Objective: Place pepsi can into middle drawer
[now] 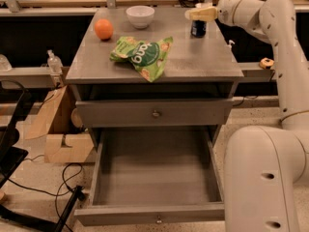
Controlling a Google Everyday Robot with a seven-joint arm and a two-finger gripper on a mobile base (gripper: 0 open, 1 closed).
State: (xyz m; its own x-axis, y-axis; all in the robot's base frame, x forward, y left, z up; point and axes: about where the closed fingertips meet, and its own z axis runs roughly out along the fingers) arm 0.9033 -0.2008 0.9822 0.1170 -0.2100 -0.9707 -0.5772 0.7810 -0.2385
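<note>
The pepsi can (198,29) stands upright at the back right of the cabinet top (203,62); it is dark blue and its top is hidden. My gripper (202,13) is in front of the can's upper part, coming in from the right on the white arm (270,18). The middle drawer (154,178) is pulled out wide open below, its grey interior bare and its small knob (158,220) on the front.
On the cabinet top lie a green chip bag (142,54), an orange (103,29) and a white bowl (140,16). A shut drawer (155,113) sits above the open one. My white arm is at the drawer's right. Cardboard box (58,129) and cables on the left.
</note>
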